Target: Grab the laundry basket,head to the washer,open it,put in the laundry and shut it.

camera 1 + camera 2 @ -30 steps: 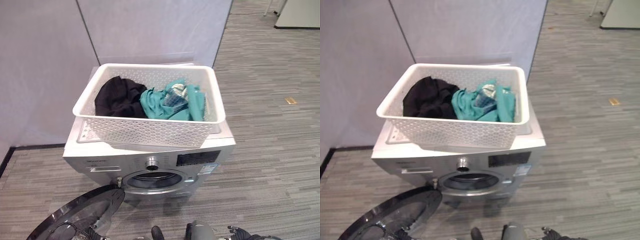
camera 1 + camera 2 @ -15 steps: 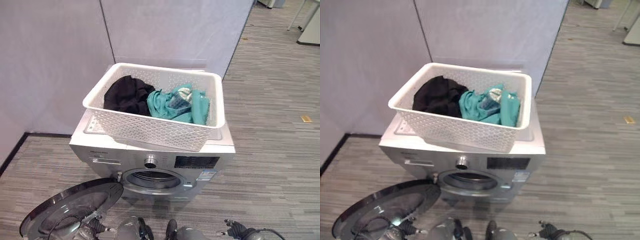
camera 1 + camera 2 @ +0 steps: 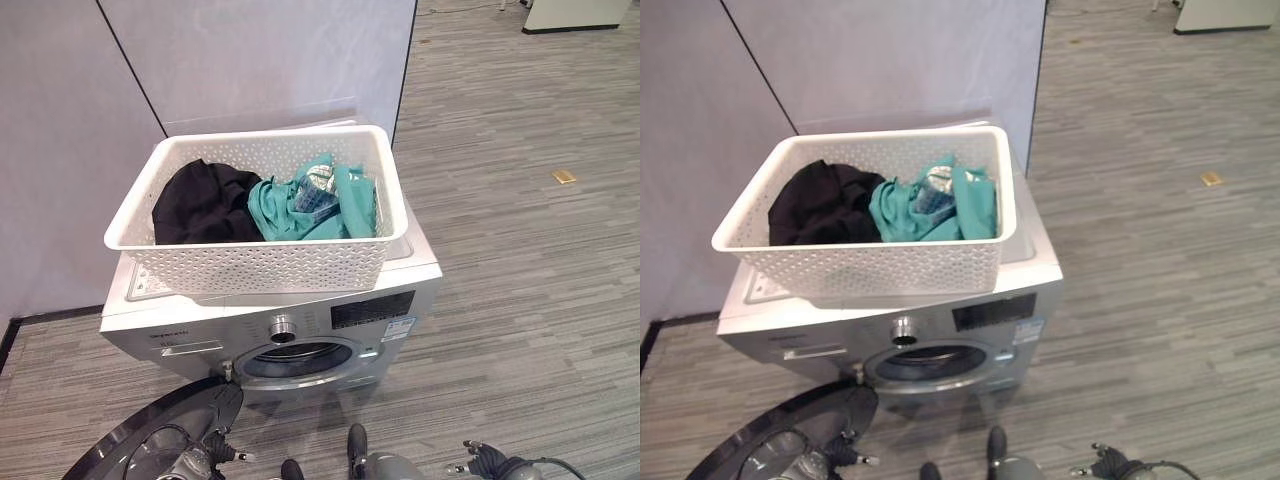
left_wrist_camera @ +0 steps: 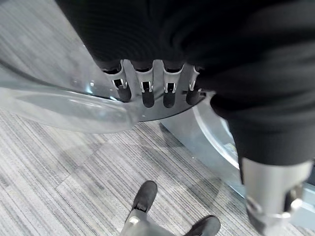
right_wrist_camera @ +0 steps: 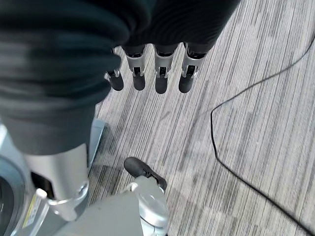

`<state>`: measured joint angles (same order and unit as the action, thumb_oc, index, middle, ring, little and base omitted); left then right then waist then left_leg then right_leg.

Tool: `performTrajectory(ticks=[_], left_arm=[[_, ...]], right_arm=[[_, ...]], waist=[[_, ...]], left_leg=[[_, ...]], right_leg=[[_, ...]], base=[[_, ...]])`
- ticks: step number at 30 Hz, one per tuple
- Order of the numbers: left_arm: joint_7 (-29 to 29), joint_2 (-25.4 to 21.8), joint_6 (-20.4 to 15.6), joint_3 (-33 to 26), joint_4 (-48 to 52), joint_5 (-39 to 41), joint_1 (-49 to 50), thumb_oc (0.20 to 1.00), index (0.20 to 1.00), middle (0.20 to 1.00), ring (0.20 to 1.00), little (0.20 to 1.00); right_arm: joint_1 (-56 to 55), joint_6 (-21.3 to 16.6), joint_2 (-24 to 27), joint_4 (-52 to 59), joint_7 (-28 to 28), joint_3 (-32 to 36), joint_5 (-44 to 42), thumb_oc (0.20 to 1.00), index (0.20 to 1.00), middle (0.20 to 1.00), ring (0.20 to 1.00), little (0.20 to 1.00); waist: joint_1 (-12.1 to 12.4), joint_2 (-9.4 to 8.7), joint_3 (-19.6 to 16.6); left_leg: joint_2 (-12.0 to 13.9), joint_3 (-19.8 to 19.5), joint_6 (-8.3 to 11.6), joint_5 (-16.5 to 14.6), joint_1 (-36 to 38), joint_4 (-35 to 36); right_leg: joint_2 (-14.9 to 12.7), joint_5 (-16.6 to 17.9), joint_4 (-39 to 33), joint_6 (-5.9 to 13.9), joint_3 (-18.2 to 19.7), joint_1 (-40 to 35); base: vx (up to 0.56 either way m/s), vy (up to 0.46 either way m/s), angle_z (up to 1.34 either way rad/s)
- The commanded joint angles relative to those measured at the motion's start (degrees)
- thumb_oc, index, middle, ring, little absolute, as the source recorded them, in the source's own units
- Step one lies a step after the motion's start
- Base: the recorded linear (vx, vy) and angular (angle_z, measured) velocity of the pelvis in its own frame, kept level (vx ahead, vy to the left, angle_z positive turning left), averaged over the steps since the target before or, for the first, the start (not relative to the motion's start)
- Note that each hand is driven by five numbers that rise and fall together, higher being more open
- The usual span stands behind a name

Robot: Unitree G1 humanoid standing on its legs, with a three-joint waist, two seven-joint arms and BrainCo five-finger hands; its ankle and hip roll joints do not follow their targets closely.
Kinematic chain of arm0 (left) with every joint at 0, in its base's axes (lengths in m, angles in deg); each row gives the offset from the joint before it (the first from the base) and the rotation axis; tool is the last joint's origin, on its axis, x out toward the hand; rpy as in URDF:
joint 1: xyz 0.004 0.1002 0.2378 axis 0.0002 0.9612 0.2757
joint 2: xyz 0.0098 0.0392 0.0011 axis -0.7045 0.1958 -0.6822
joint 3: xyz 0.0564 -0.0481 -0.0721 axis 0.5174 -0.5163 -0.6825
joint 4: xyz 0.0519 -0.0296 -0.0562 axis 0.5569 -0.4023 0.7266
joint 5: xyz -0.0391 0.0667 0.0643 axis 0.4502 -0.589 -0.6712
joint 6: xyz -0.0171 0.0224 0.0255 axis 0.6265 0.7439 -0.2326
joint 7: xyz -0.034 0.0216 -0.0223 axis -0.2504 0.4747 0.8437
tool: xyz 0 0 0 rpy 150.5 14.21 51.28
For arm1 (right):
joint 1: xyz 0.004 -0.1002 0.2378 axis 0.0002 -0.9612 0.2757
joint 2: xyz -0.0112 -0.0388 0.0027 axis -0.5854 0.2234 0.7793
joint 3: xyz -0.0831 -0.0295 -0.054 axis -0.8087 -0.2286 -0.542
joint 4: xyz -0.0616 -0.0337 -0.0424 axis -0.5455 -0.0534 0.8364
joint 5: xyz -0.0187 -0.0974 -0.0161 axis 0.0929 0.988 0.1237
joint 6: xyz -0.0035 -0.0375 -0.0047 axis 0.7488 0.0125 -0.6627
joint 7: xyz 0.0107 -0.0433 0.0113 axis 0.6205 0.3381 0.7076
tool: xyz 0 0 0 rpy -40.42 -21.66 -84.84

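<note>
The left hand (image 4: 157, 88), fingers relaxed and holding nothing, hangs over the open door (image 3: 150, 440), which swings out left of the washer (image 3: 270, 320). On top of the washer sits the laundry basket (image 3: 250, 265); inside it a black garment (image 3: 200, 205) lies left of a teal garment (image 3: 300, 205). Both look soft and light, so I would pinch a bunched fold. The right hand (image 5: 147, 73) hangs loose and empty, right of the washer, over the floor (image 3: 520, 260).
</note>
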<state>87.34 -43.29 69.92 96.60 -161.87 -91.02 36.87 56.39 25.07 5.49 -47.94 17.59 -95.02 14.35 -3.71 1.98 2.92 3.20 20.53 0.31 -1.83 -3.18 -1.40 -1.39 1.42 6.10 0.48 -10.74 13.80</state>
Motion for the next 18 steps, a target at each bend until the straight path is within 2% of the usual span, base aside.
performTrajectory(ticks=[1,7,11,15,17,18], left_arm=[[-0.9,-3.5,-0.2,-1.7,0.0,-1.6,2.1,1.000,1.000,1.000,1.000,1.000],[-1.1,-3.8,-0.1,-4.0,-1.1,-1.5,4.4,1.000,1.000,1.000,1.000,1.000],[-1.0,-3.8,-0.3,-5.0,-0.7,-1.2,5.8,1.000,1.000,1.000,1.000,1.000],[-0.7,-4.1,-0.4,-6.3,0.2,-1.3,7.3,1.000,1.000,1.000,1.000,1.000],[-0.2,-3.1,-0.1,-7.7,0.6,-1.5,8.6,1.000,1.000,1.000,1.000,1.000],[-0.3,-2.4,0.0,-7.7,0.2,-1.9,8.4,1.000,1.000,1.000,1.000,1.000]], right_arm=[[1.2,-0.2,-1.1,-1.2,-0.8,1.0,-0.3,1.000,1.000,1.000,1.000,1.000],[-0.8,-0.5,-0.8,-1.5,-2.0,3.9,-1.4,1.000,1.000,1.000,1.000,1.000],[-2.3,-1.2,2.7,-0.4,-3.5,9.0,-4.1,1.000,1.000,1.000,1.000,1.000],[-4.8,-2.3,13.0,6.6,-6.6,18.8,-4.6,1.000,1.000,1.000,1.000,1.000],[-8.0,-2.7,25.0,21.2,-11.1,31.8,-2.5,1.000,1.000,1.000,1.000,1.000],[-8.0,-3.2,28.9,27.7,-13.6,37.2,-1.4,1.000,1.000,1.000,1.000,1.000]], waist=[[0.4,-3.00,-0.6],[-0.1,-3.94,-2.3],[-0.5,-4.49,-2.8],[-1.3,-4.78,-3.7],[-2.4,-4.87,-4.3],[-2.3,-4.94,-4.7]], left_leg=[[0.3,0.8,2.79,3.3,-3.0,-2.3],[0.1,2.1,2.98,4.0,-1.2,1.1],[0.0,2.4,3.23,5.1,0.0,4.0],[0.2,2.5,3.66,6.5,-0.4,6.4],[0.4,1.9,3.92,6.4,-0.7,6.4],[0.3,1.6,3.83,6.4,-0.9,6.4]], right_leg=[[-7.4,4.5,-3.0,7.98,1.2,-6.3],[-7.1,6.5,-5.9,8.60,2.0,-6.4],[-6.7,7.3,-7.6,9.08,1.8,-7.1],[-6.4,8.8,-9.2,9.73,1.5,-6.5],[-6.5,9.4,-9.4,10.33,0.8,-6.8],[-6.7,9.8,-9.6,10.46,0.4,-6.8]], base=[[0.06,0.037,-0.40],[0.05,-0.002,-0.15],[0.02,-0.032,-0.05],[0.00,0.000,-0.03],[0.04,0.038,-0.10],[0.04,0.050,0.04]])
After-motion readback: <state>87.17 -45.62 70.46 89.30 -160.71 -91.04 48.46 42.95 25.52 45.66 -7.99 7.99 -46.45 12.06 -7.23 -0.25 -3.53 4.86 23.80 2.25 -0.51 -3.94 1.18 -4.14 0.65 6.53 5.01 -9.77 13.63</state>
